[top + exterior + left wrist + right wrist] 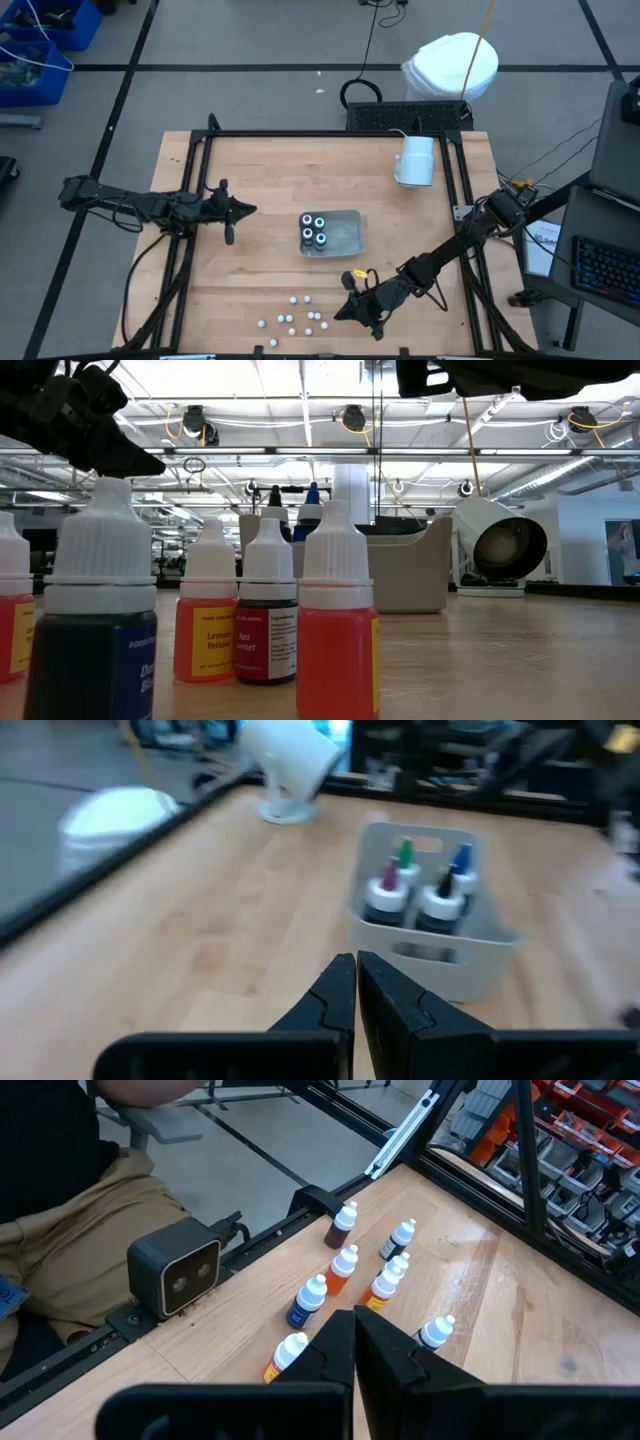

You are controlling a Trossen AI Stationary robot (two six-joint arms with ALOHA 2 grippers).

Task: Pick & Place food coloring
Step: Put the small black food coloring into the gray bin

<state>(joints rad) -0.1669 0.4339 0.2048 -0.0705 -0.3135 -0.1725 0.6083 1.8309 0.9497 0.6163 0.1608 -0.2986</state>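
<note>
High view: the tray (343, 232) sits near the centre of the tabletop (270, 180), with 4 dark pots (314, 230) packed into its 9 o'clock end, leaving the rest free, probably for the bottles. About 10 bottles (300, 316) stand loose at 6 o'clock, near the front edge, still to be moved. The right gripper (347, 306) hangs just beside that cluster, on its 3 o'clock side, fingers together and empty; something yellow shows on the arm just behind it, and I cannot tell what it is. The left gripper (243, 209) is moving at 9 o'clock of the tray, well apart from the bottles. A white lamp stands on its base at 1 o'clock, clear of the work.

Low view: the bottles stand upright close to the lens: a dark blue one (96, 622), a yellow one (207, 610), a dark red one (267, 610) and an orange-red one (337, 620). Standing upright keeps their white caps on top, where a gripper can reach them. The lamp (498, 546) shows far behind with its mouth toward the camera.

Left wrist view: the left gripper (357, 982) is pinched together with nothing between its fingers, aimed at the tray (440, 948), where 4 pots (412, 903) show their pale tops.

Right wrist view: the right gripper (355, 1338) is together too, holding nothing, poised over the bottles (342, 1267). It would have to spread before taking one. A small camera box (180, 1274) sits at the tabletop edge, and a seated person's leg (70, 1210) shows beyond.
</note>
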